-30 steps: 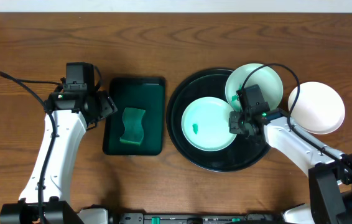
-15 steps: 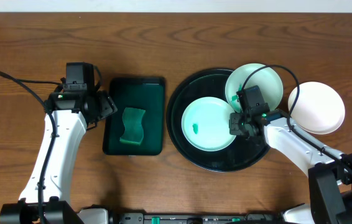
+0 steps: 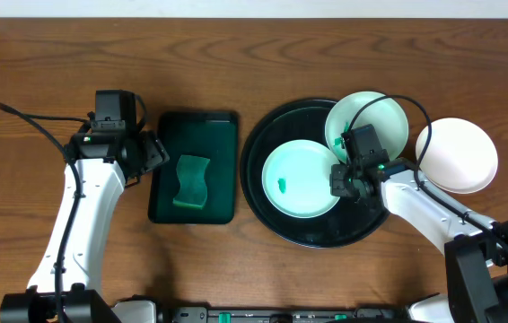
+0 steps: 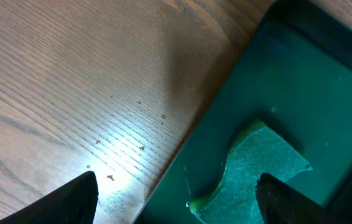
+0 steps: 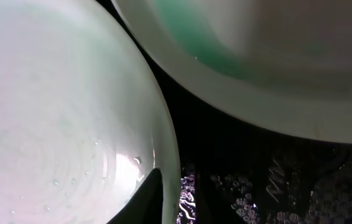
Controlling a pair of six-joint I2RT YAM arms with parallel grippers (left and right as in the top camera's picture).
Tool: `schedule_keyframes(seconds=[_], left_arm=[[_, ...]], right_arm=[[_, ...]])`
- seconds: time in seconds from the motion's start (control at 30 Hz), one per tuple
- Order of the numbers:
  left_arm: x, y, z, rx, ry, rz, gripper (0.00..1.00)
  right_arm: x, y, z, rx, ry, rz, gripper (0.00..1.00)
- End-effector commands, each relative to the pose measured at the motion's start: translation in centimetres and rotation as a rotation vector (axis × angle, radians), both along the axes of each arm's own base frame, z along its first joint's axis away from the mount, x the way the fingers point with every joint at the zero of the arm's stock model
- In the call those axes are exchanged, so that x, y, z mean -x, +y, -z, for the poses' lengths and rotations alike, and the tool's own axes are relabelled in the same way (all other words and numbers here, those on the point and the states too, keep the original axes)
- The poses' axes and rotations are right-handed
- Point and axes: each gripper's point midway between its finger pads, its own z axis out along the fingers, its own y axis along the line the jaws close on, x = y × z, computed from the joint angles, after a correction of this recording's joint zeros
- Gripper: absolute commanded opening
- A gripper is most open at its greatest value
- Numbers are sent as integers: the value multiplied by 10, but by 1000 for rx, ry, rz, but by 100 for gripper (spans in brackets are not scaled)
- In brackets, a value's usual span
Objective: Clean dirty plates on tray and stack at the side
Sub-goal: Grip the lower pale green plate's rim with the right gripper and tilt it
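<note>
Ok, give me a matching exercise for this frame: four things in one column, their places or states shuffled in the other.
1 sponge
2 smudged plate
3 plain white plate
4 left gripper

A on the table, right of the black round tray
B open, at the green rectangular tray's left edge
C in the green rectangular tray
D in the black round tray

Pairs: 1-C, 2-D, 3-A, 4-B.

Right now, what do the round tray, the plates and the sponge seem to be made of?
Tray: probably glossy black plastic or lacquer; it mirrors light. Plates: glazed ceramic or melamine, smooth with bright highlights. Sponge: green foam, matte and finely textured.
</note>
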Motion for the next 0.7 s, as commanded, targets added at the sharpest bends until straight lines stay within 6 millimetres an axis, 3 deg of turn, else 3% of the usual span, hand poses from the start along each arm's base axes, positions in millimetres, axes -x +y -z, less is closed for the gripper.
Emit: schedule_keyframes(seconds=[0.0, 0.5, 0.67], left_arm=[[-2, 3, -5, -12, -12, -8, 82], [-2, 3, -5, -12, -12, -8, 82], [-2, 3, -5, -12, -11, -8, 82]], right_arm=[[2, 1, 0, -4, -4, -2, 15], [-2, 2, -2, -10, -22, -2, 11], [-4, 3, -2, -12, -28, -2, 22]])
